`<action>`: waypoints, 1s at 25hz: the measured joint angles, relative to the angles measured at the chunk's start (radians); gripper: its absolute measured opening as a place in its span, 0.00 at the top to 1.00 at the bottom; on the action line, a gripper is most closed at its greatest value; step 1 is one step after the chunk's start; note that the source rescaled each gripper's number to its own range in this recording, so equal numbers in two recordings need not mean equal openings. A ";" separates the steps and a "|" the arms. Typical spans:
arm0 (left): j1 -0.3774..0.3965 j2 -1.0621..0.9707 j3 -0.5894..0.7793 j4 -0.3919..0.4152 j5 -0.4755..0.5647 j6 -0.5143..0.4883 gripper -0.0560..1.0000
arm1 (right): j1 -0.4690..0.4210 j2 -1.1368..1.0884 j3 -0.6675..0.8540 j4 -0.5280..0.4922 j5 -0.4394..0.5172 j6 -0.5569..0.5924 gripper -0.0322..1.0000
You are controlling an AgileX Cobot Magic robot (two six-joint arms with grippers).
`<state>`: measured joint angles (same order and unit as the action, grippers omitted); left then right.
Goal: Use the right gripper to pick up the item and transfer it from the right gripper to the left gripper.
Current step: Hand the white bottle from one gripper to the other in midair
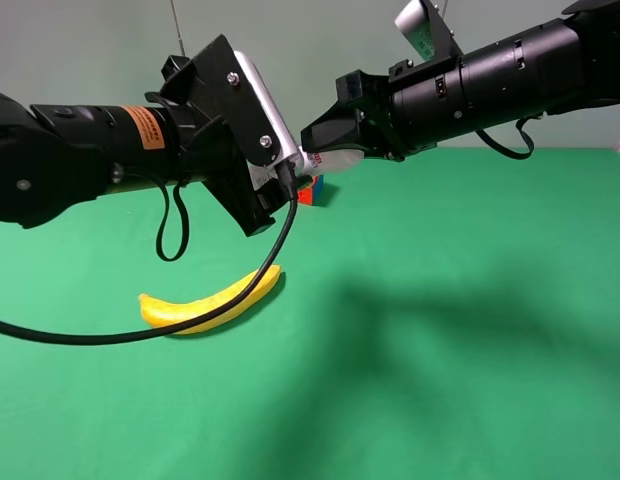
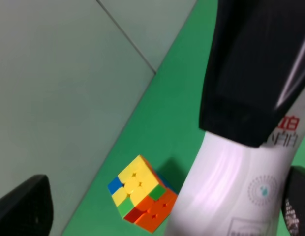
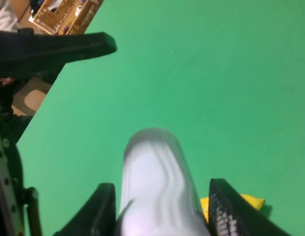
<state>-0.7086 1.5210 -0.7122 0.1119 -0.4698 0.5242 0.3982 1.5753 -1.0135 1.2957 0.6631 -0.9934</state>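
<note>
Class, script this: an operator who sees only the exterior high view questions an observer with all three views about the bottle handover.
Operator: Does the right gripper really hold the bottle? It is mostly hidden for me.
Observer: Yes. The right wrist view shows its jaws shut on the bottle's white body.
Operator: Is the left gripper closed on it yet?
Observer: No. The left wrist view shows its jaws open, with the fingers either side of the bottle and one well clear of it.
</note>
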 joint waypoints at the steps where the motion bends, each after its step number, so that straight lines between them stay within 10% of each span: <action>1: 0.000 0.010 0.000 0.000 -0.010 -0.004 0.00 | 0.000 0.000 0.000 -0.001 -0.001 0.000 0.94; 25: 0.001 0.176 0.000 -0.005 -0.229 -0.029 0.00 | 0.000 0.000 0.000 -0.008 0.048 0.001 0.94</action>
<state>-0.7077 1.6973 -0.7122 0.1074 -0.6987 0.4947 0.3982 1.5753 -1.0135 1.2880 0.7114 -0.9924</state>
